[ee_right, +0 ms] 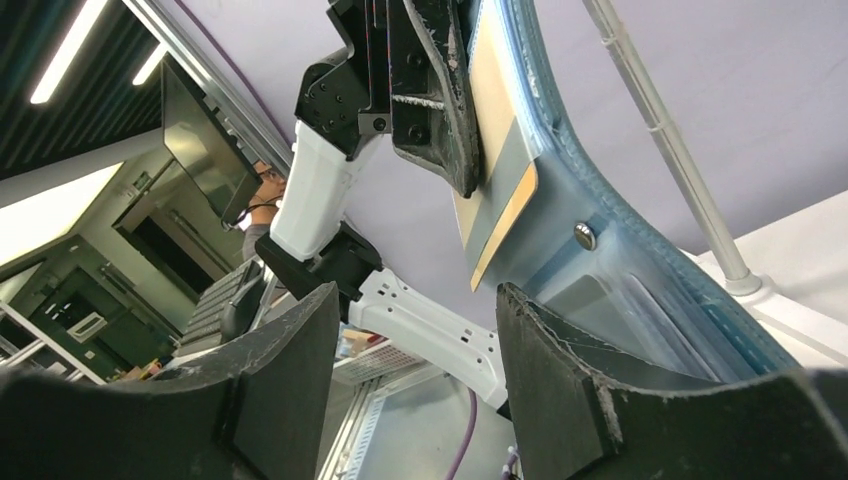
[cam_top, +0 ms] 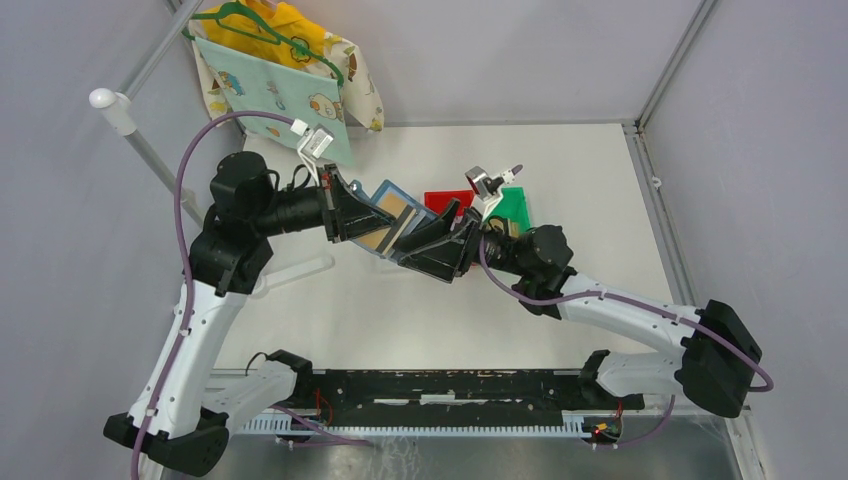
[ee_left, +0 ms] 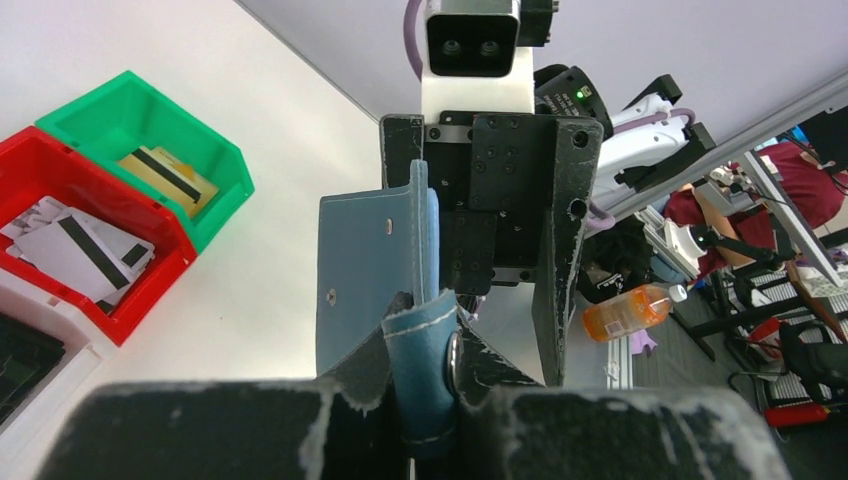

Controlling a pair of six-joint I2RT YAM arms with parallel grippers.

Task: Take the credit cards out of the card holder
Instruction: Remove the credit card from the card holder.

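At the far left of the top view I see a pale patterned cloth (cam_top: 272, 95) hanging at the back corner. Next comes my left gripper (cam_top: 375, 222), raised above the table (cam_top: 330, 320). Its fingers are pressed together on the lower edge of the card holder (cam_top: 395, 205). The left wrist camera shows this pinch (ee_left: 425, 400) clearly, on the stitched slate-blue edge of the card holder (ee_left: 365, 270), beside a metal snap.

The holder is in the air between the two grippers, well above the table. In the right wrist view one left finger lies flat on a tan card in its pocket (ee_right: 492, 110), and below that there is a snap and a clear window.

The right gripper (cam_top: 412, 245) points at the holder from the other side. Its fingers are spread (ee_right: 415, 295) and nothing is between them; the holder (ee_right: 590, 270) is just beside the right-hand finger.

Further right stand the red bin (cam_top: 445, 198) and the green bin (cam_top: 517, 205). From the left wrist camera, the green bin (ee_left: 228, 195) holds a gold-tan card (ee_left: 170, 175), the red bin (ee_left: 150, 290) holds white-grey cards (ee_left: 85, 245), and a white bin (ee_left: 75, 362) holds black cards (ee_left: 15, 358).
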